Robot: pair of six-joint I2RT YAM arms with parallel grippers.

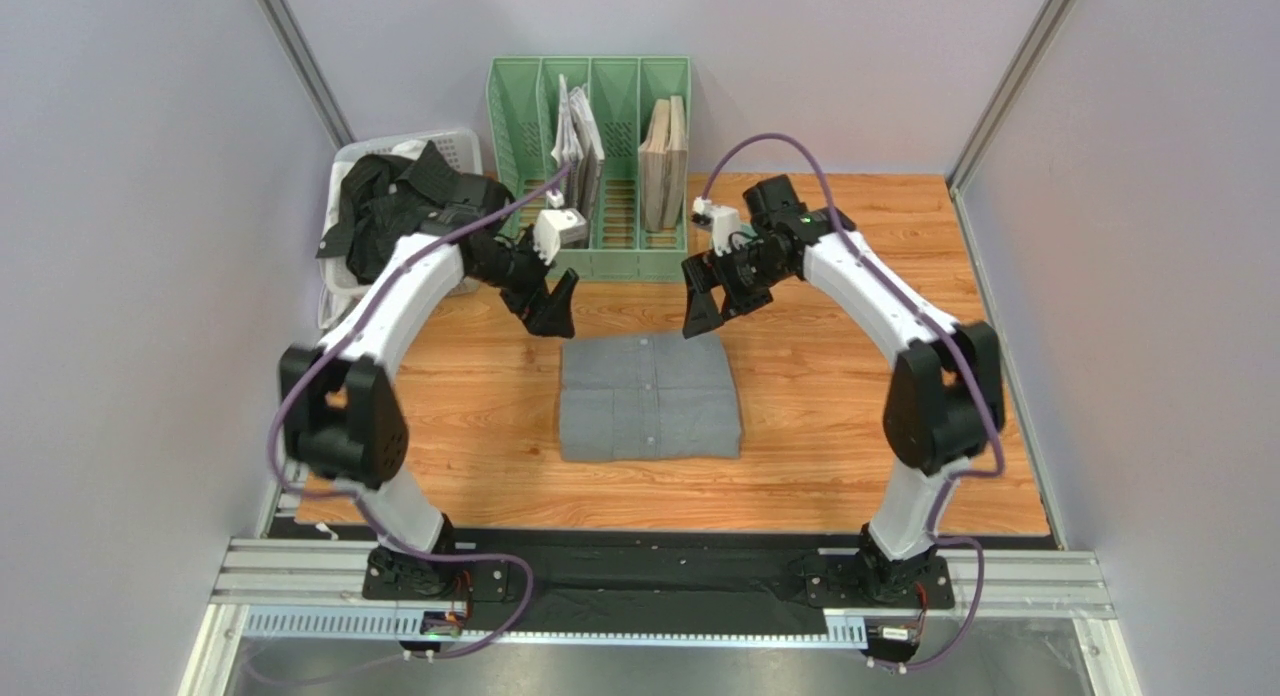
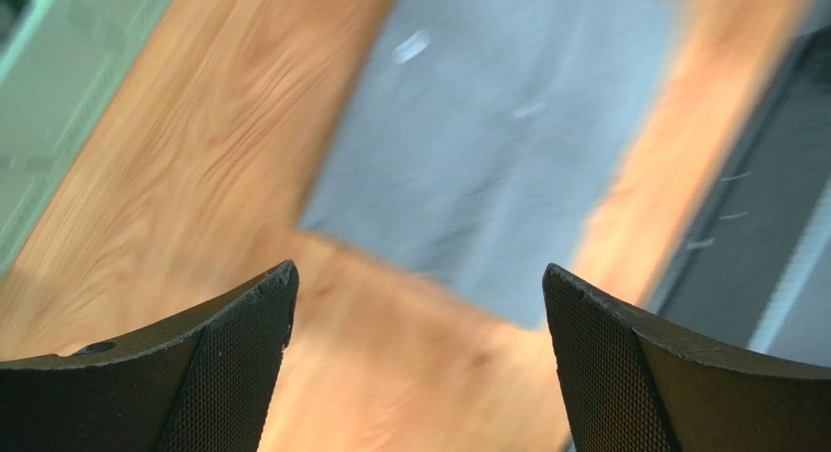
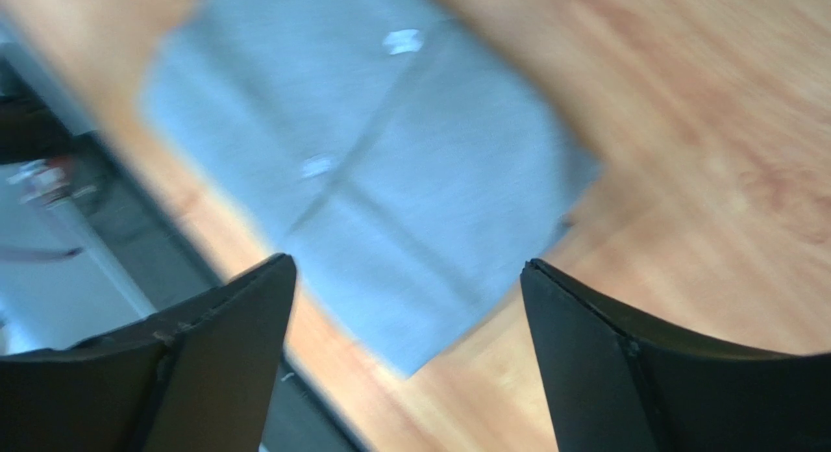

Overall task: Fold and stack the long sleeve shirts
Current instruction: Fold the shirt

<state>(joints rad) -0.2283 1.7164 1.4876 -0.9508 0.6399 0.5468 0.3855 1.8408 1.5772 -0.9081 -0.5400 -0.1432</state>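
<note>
The grey shirt [image 1: 651,398] lies folded into a neat rectangle on the middle of the wooden table. It also shows blurred in the left wrist view [image 2: 488,150] and the right wrist view [image 3: 371,179]. The black shirt [image 1: 403,201] sits bunched in a white basket [image 1: 355,159] at the back left. My left gripper [image 1: 553,309] hangs open and empty above the table, just beyond the grey shirt's far left corner. My right gripper [image 1: 706,309] hangs open and empty just beyond its far right corner.
A green slotted file rack [image 1: 589,164] with folded shirts stands at the back centre, close behind both grippers. Grey walls close in the left and right sides. A black strip [image 1: 646,554] runs along the near table edge by the arm bases.
</note>
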